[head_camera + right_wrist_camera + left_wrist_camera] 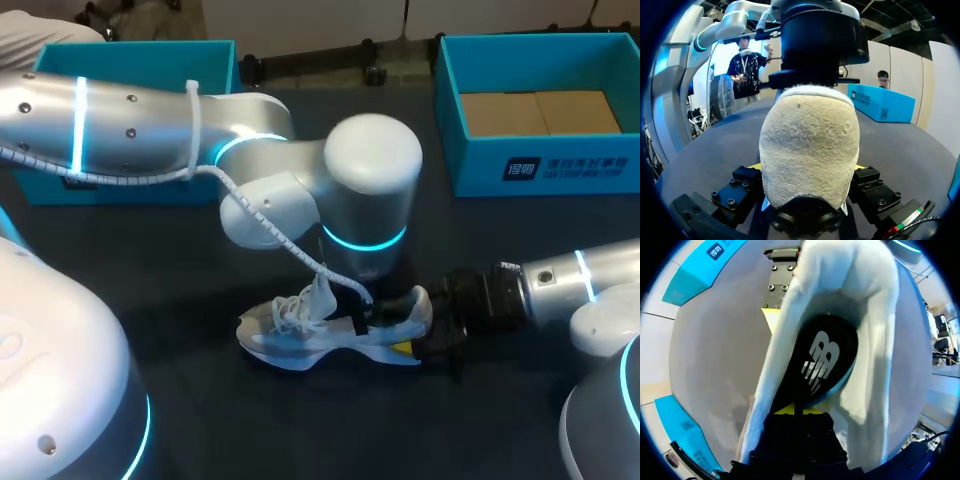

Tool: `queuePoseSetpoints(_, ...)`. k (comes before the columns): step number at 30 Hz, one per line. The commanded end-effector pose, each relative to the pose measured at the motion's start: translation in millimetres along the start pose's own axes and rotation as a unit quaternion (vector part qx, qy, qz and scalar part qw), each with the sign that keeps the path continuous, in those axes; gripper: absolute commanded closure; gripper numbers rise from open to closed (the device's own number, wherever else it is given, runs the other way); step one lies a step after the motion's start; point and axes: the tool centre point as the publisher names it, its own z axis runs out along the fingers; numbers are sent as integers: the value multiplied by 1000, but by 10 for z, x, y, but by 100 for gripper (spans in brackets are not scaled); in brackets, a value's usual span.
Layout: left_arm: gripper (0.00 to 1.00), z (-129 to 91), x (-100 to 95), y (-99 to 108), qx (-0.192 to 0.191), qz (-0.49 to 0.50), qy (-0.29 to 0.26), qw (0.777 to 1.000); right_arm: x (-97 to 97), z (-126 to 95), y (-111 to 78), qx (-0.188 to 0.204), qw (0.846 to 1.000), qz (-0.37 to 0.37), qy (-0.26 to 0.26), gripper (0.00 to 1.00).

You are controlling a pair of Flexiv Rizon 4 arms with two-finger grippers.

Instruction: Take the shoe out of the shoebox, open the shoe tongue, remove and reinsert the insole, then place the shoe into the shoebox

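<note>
A white shoe [300, 340] lies on the dark table, heel to the right. My left arm hangs over it, and its gripper [796, 410] reaches down into the shoe's mouth. Its yellow tips are shut on the black insole [822, 360] forward of its heel end, between the white side walls [775, 355]. My right gripper [415, 335] comes in low from the right and is shut on the shoe's heel [810, 140], with a finger pressing on each side. The open blue shoebox [540, 170] stands at the back right, with brown card in its bottom.
A second blue box [130, 60] stands at the back left, partly behind my left arm. Bare dark table lies between the shoe and both boxes.
</note>
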Motion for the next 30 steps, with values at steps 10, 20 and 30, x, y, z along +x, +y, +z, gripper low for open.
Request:
queuePoseSetpoints(10,100,-357,53,259,60,57,117,990,26,14,6,3,1000,0,1,100)
queuePoseSetpoints(20,100,-572,106,248,95,77,159,980,26,14,6,3,1000,0,1,100)
queuePoseSetpoints(30,100,-651,194,139,94,92,179,975,26,14,6,3,1000,0,1,100)
